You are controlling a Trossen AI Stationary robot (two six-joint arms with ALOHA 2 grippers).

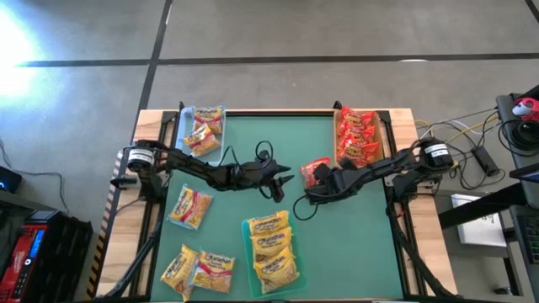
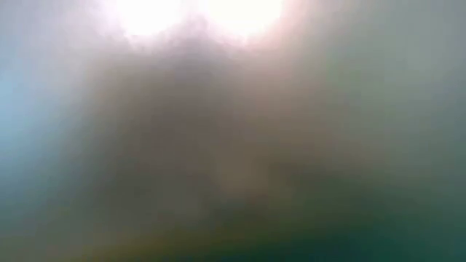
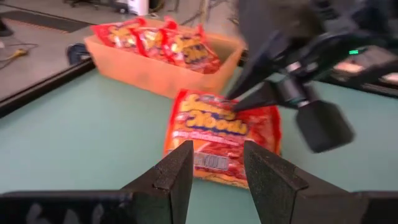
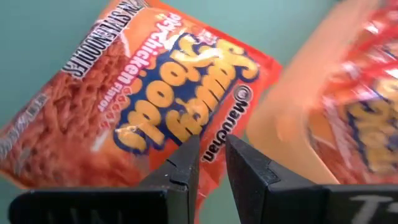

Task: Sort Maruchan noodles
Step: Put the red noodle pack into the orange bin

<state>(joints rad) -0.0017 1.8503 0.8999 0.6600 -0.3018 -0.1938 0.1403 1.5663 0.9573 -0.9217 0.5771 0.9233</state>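
A red noodle packet point(image 1: 315, 171) is held up over the green mat near the tan tray. My right gripper point(image 1: 310, 192) is at that packet point(image 4: 155, 106) and shut on its edge. My left gripper point(image 3: 214, 174) is open at mid-table, its fingers pointing at the same packet point(image 3: 224, 134) from a short way off and touching nothing. Yellow packets lie loose near the left edge point(image 1: 191, 206) and at the near left point(image 1: 198, 269). The low view is blurred and shows nothing. My right gripper pinches the red packet's edge point(image 4: 208, 154) between its two fingers, on the side nearer the tan tray. The fingers point(image 3: 249, 102) come slanting down from the table's right. The packet's near end point(image 3: 211, 177) is off the mat.
A tan tray point(image 1: 339, 139) at the far right holds red packets. A clear tray point(image 1: 187, 126) at the far left holds yellow-and-orange packets. A green tray point(image 1: 249, 252) at the near edge holds yellow packets. Bare mat lies at the near right point(image 1: 345, 252).
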